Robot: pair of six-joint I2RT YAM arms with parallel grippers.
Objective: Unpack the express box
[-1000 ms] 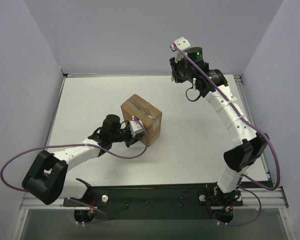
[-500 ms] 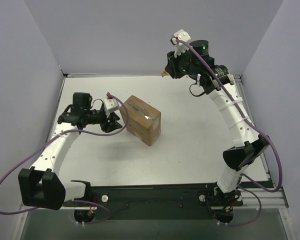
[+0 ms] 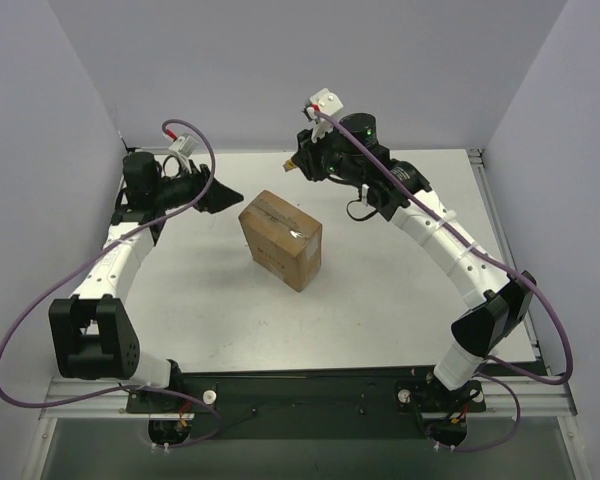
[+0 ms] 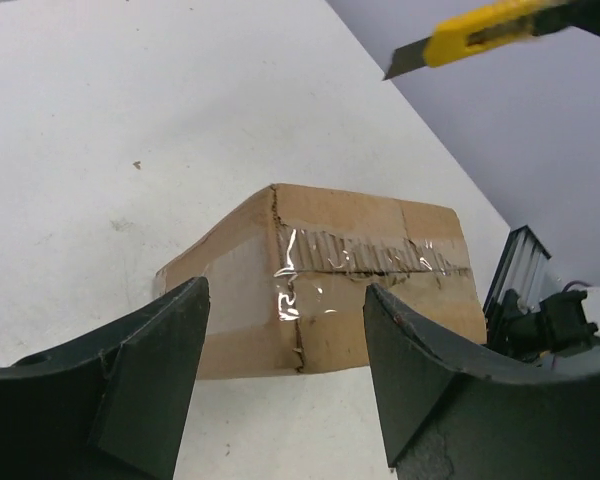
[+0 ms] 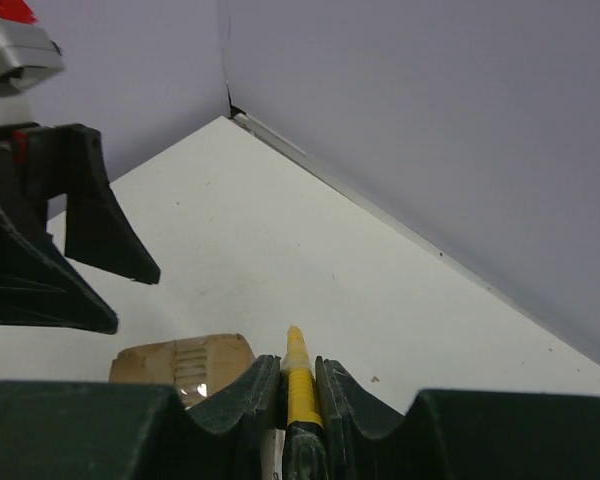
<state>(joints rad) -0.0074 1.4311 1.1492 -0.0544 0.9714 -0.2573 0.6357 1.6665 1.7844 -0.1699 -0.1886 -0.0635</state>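
Note:
The express box [image 3: 281, 238] is a brown taped carton standing mid-table; in the left wrist view [image 4: 350, 275] clear tape runs over its top seam. My left gripper [image 3: 223, 196] is open and empty, raised to the box's far left and apart from it. My right gripper [image 3: 302, 160] is shut on the yellow utility knife [image 5: 299, 378], held above the table behind the box. The knife's tip [image 4: 477, 32] shows at the top of the left wrist view. A corner of the box [image 5: 185, 359] shows below the right fingers.
Grey walls enclose the white table [image 3: 400, 270] at the back and sides. A metal rail [image 3: 310, 385] runs along the near edge by the arm bases.
My left arm let go of the box and swung back and left, gripper open. My right arm moved left with the knife toward the space behind the box.

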